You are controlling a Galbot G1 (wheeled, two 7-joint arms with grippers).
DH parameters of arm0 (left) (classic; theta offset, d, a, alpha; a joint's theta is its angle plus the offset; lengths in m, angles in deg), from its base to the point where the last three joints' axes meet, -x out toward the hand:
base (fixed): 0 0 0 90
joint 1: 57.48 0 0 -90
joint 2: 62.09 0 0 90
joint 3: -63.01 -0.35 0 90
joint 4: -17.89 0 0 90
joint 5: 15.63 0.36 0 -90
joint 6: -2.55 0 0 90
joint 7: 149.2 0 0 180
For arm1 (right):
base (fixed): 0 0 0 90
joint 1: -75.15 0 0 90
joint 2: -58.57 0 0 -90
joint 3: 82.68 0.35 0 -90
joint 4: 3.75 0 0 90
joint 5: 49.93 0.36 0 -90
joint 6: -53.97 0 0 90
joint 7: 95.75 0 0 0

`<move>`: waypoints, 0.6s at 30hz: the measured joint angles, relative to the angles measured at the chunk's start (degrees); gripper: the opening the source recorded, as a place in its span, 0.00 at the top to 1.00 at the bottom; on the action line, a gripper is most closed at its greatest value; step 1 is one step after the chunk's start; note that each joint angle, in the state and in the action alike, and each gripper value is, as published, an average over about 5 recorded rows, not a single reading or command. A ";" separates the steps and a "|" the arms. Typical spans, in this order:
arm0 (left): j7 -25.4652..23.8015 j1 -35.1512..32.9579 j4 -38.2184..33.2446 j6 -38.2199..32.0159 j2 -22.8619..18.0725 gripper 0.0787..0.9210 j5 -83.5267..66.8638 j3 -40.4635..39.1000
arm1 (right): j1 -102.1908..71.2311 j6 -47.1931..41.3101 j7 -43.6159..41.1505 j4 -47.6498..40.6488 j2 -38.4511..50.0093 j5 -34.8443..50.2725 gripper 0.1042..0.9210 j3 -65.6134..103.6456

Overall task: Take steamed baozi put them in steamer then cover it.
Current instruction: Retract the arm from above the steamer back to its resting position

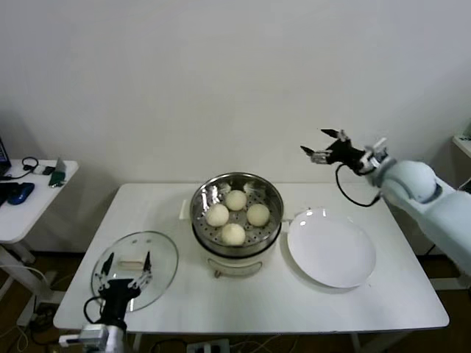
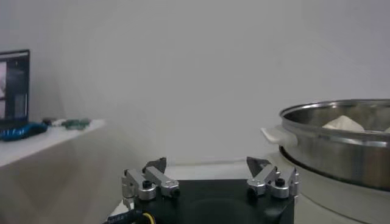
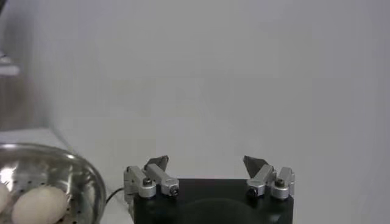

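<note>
The left gripper was seen nearest the head camera, at about seven o'clock of the table, its fingers spread wide and empty, held well above the table. The cover lay flat on the table at about eight o'clock of the steamer, its white handle seen between the spread fingers.

All four steamed baozi were found inside the steamer basket, and the white plate, at three o'clock of the steamer, was left bare. The loading step was therefore judged finished and the covering step to be in hand. The next move would call for the left gripper to be brought on over the handle, closed on it, and the cover to be lifted and set level on the steamer rim.

The right gripper was held high and well clear, at about two o'clock of the steamer, fully open and holding nothing.

The cover was shown only by the head view; in the left wrist view it was not made out, though the steamer's rim and one bun top were seen side-on. In the right wrist view a bun on the perforated floor was shown.
</note>
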 measured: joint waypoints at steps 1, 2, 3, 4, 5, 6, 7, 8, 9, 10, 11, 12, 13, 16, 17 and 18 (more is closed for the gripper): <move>-0.02 0.17 0.18 -0.23 0.19 0.12 0.52 0.05 | -3.85 0.88 0.24 0.65 -0.34 -0.50 0.12 3.85; -0.03 0.33 0.36 -0.48 0.40 0.12 1.05 0.09 | -7.69 1.86 0.39 1.23 -0.82 -1.03 0.12 7.69; -0.03 0.47 0.55 -0.73 0.61 0.12 1.59 0.13 | -11.54 2.94 0.48 1.74 -1.45 -1.59 0.12 11.47; -0.03 0.60 0.75 -0.99 0.84 0.12 2.16 0.18 | -15.38 4.11 0.51 2.17 -2.21 -2.18 0.12 15.12; -0.02 0.71 0.93 -1.24 1.09 0.12 2.78 0.22 | -19.21 5.35 0.48 2.50 -3.09 -2.79 0.12 18.57; -0.02 0.79 1.08 -1.47 1.35 0.12 3.46 0.26 | -22.91 6.62 0.40 2.73 -4.03 -3.40 0.12 21.69; 0.00 0.86 1.21 -1.70 1.62 0.12 4.21 0.29 | -26.62 7.96 0.26 2.90 -5.08 -4.03 0.12 24.56; 0.01 0.90 1.33 -1.94 1.89 0.12 5.02 0.30 | -30.26 9.35 0.06 3.02 -6.18 -4.67 0.12 27.13; 0.03 0.94 1.44 -2.17 2.14 0.12 5.88 0.30 | -33.77 10.77 -0.19 3.10 -7.32 -5.28 0.12 29.38; 0.03 1.00 1.56 -2.41 2.38 0.12 6.77 0.30 | -37.15 12.20 -0.45 3.14 -8.48 -5.86 0.12 31.37; 0.06 1.07 1.72 -2.66 2.59 0.12 7.66 0.33 | -40.37 13.66 -0.73 3.15 -9.66 -6.44 0.12 33.15; 0.11 1.15 1.89 -2.91 2.79 0.12 8.54 0.38 | -43.42 15.13 -1.01 3.13 -10.86 -6.97 0.12 34.71; 0.17 1.26 2.07 -3.16 2.98 0.12 9.42 0.45 | -46.27 16.59 -1.29 3.10 -12.07 -7.48 0.12 36.08; 0.55 1.55 2.51 -3.91 3.49 0.12 11.97 0.71 | -53.61 20.97 -2.19 3.01 -15.71 -8.71 0.12 39.31; 0.73 1.64 2.61 -4.17 3.64 0.12 12.83 0.80 | -55.65 22.39 -2.48 3.00 -16.86 -9.03 0.12 40.14; 0.94 1.71 2.70 -4.44 3.80 0.12 13.70 0.89 | -57.54 23.82 -2.76 2.98 -18.00 -9.32 0.12 40.90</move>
